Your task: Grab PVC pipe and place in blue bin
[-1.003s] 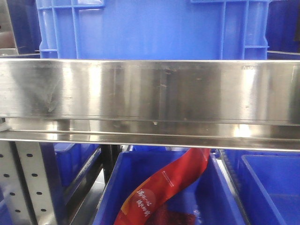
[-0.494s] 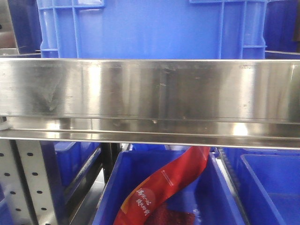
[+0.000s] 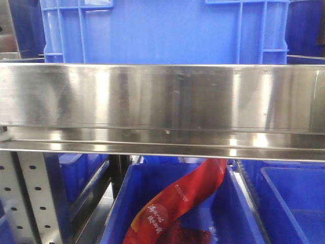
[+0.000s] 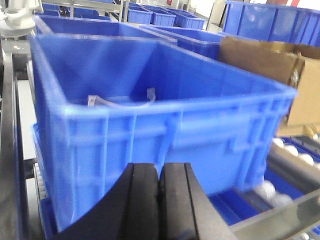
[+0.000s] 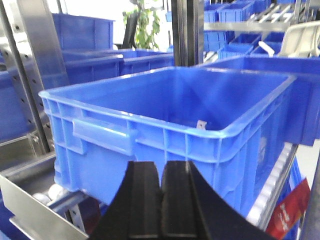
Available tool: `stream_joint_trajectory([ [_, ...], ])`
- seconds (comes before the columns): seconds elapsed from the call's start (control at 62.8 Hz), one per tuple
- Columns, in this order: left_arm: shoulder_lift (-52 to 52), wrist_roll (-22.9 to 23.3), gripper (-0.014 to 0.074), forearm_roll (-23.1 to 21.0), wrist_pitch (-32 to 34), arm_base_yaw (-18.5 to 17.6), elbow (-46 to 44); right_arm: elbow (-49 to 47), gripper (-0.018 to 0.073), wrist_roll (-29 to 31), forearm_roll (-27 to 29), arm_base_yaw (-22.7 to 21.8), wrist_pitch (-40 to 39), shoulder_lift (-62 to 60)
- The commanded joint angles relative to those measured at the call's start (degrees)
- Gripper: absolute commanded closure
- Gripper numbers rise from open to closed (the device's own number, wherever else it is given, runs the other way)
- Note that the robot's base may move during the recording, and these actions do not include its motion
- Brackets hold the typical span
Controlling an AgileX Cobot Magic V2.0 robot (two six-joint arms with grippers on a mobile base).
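Both grippers, left [image 4: 159,187] and right [image 5: 161,187], clenched empty outside the blue bin [image 4: 165,120], PVC pipe [image 4: 121,101] inside.

steel rail [image 3: 162,101] | red packet [image 3: 177,203] (lower bin) — cardboard box [image 4: 265,65]

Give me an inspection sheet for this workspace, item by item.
Surface: steel rail fronts a roller shelf.
Job's things: blue bin on the shelf; a thin white curved strip lies inside; PVC pipe not identifiable.
Clutter: red packet in a lower bin; cardboard box beside the bin.
Grippers: left gripper shut, empty; right gripper shut, empty.
Cables: nothing seen.
Surroundings: more blue bins, racking, a plant.
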State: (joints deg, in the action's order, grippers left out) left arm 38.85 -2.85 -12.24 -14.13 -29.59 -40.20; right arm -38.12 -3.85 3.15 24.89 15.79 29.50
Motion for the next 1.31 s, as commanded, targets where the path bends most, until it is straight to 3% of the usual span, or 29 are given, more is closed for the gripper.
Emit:
stream_joint_trajectory([
  [0.0,-3.09,-0.10,0.0707,-0.03,1.99,-0.29,1.64,0.19,0.0721,0.28,-0.46,0.16,-0.36,-1.36],
  [0.733,-5.71,-0.10,0.0707,-0.03,1.99,-0.29,1.90,0.77,0.0721,0.28,-0.49,0.16,-0.79,-2.07],
  [0.892,-5.71,-0.10,0.0707,-0.03,1.99,-0.29,1.90,5.78,0.0721,0.17,-4.88,-0.13,-1.25,-7.65],
  [0.987,-5.71,-0.10,0.0707,-0.03,1.99,-0.29,1.90,10.41,0.0721,-2.31,-8.35,-3.02,-0.78,-12.80],
  [1.131,-5.71,-0.10,0.0707,-0.03,1.99,-0.29,1.90,19.81,0.0721,-7.33,-8.65,-10.94,-1.55,-20.60],
  [1.29,-5.71,-0.10,0.0707,-0.03,1.99,-0.29,1.90,30.49,0.0721,-7.21,-10.49,-18.78,-6.01,-28.15],
])
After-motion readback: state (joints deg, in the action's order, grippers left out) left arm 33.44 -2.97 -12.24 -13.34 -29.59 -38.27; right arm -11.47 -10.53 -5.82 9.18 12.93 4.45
